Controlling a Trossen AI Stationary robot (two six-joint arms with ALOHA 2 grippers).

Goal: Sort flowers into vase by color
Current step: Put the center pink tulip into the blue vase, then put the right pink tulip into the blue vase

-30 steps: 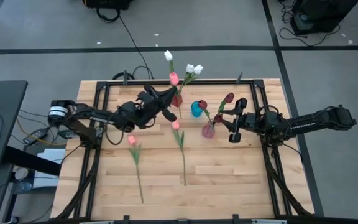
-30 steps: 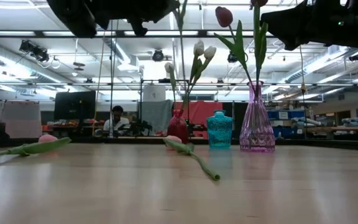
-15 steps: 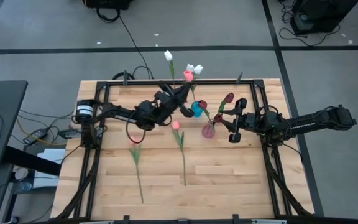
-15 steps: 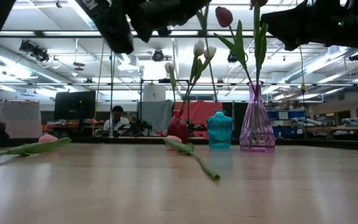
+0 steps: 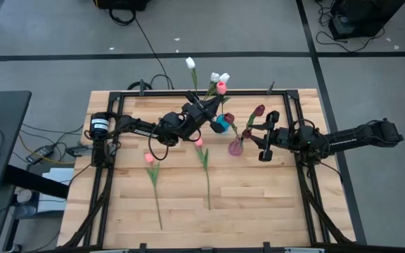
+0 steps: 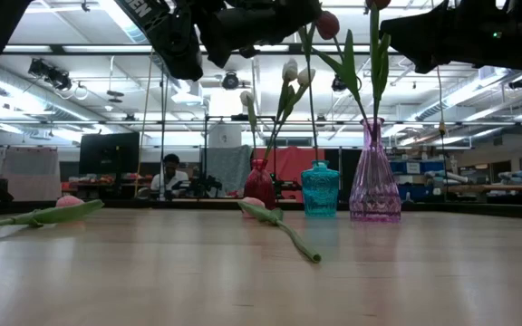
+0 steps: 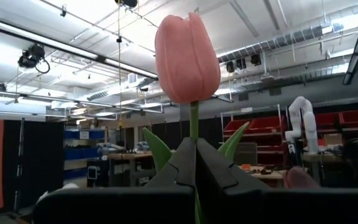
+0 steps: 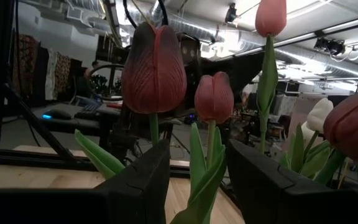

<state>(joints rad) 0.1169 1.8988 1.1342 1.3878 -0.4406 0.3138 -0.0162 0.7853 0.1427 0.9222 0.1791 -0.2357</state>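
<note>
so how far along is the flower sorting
Done: white tulips stand in the red vase, and maroon tulips in the pink vase.
In hand: the left gripper is shut on a pink tulip, holding it above the teal vase. The right gripper waits open by the pink vase.
Left: two pink tulips lie on the table.

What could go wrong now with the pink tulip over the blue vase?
1. The left pincer is shut on the pink tulip by its thin stem just under the head, so the long stem may swing and miss the narrow mouth of the blue vase.
2. The red vase and purple vase stand close by; the arm or stem might brush their flowers and tip one.
3. The right pincer, open beside the purple vase, could get bumped.
</note>
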